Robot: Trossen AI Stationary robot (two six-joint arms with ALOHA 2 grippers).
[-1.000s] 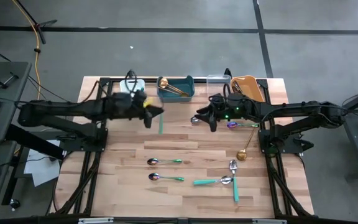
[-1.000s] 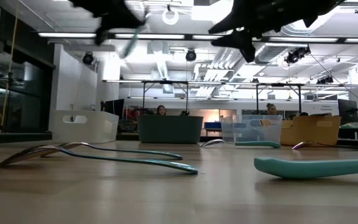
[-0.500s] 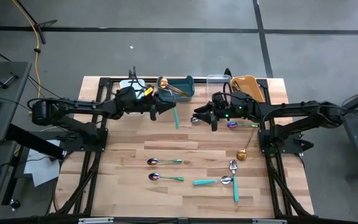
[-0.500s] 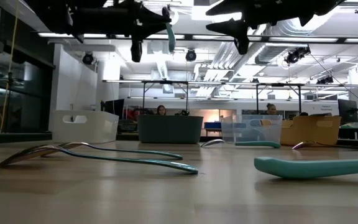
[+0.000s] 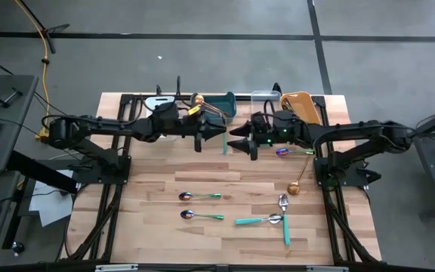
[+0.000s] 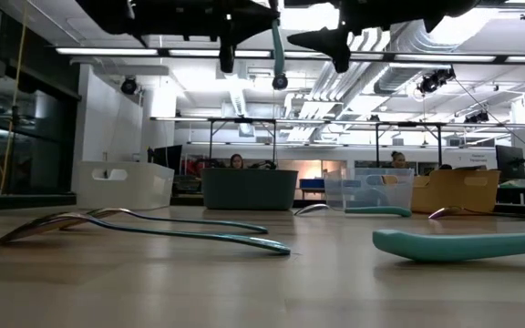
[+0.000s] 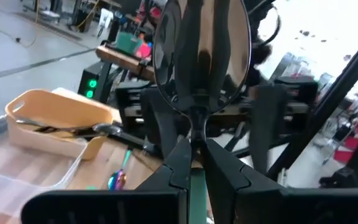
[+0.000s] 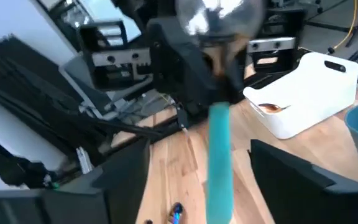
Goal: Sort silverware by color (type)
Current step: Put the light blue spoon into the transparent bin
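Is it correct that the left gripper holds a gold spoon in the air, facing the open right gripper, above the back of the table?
Not quite: the spoon in the left gripper has a teal handle and a silver bowl, not gold. The right wrist view shows this best. The rest is right: it hangs in the air facing the open right gripper.

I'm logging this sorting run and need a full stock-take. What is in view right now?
Held spoon: 1, silver bowl, teal handle, in left gripper above table's far middle.
Teal-handled utensils: 4, near half of table.
Gold spoon: 1, right side.
Iridescent spoon: 1, near the right gripper.
Bins: 4, white, teal, clear, orange, far edge.
Left gripper: shut on held spoon.
Right gripper: open, facing the spoon.
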